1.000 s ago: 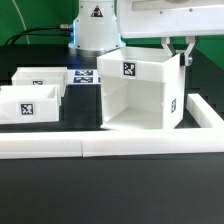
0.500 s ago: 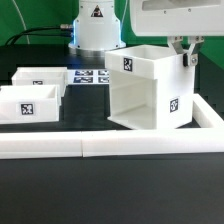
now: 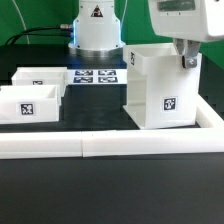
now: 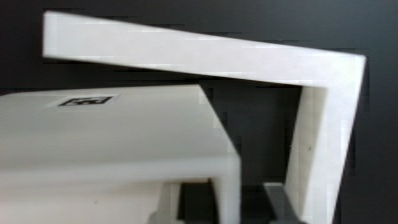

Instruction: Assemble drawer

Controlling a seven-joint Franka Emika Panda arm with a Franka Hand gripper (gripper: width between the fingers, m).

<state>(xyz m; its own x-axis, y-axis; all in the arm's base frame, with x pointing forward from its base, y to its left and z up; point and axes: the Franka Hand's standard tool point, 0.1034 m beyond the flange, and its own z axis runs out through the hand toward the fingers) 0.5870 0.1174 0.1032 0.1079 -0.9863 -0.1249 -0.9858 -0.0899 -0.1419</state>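
Round it swings! Half a second ago the drawer box [image 3: 165, 88] still showed its open mouth to the exterior camera. Now a closed side faces it, tag [image 3: 169, 101] square on, and the box has slid toward the exterior view's right.

Starting big: the black table [image 3: 110, 190] runs under everything. The drawer box stands upright on it, tucked into the corner of the white fence [image 3: 60, 148]. It is close to both runs, though I can't tell if it touches either. Behind, my arm's base [image 3: 95, 30] rises at the back.

Over on the exterior view's left sit two open-topped drawer trays, well apart from the box. The near tray [image 3: 30, 103] stands just in front of the far tray [image 3: 38, 76]. Between the far tray and the box the marker board [image 3: 98, 77] lies flat.

My gripper [image 3: 185, 60] is down on the box's top rim at its near right corner, jaws pinching the wall. From my wrist, that wall [image 4: 324, 150] runs straight up beside me.
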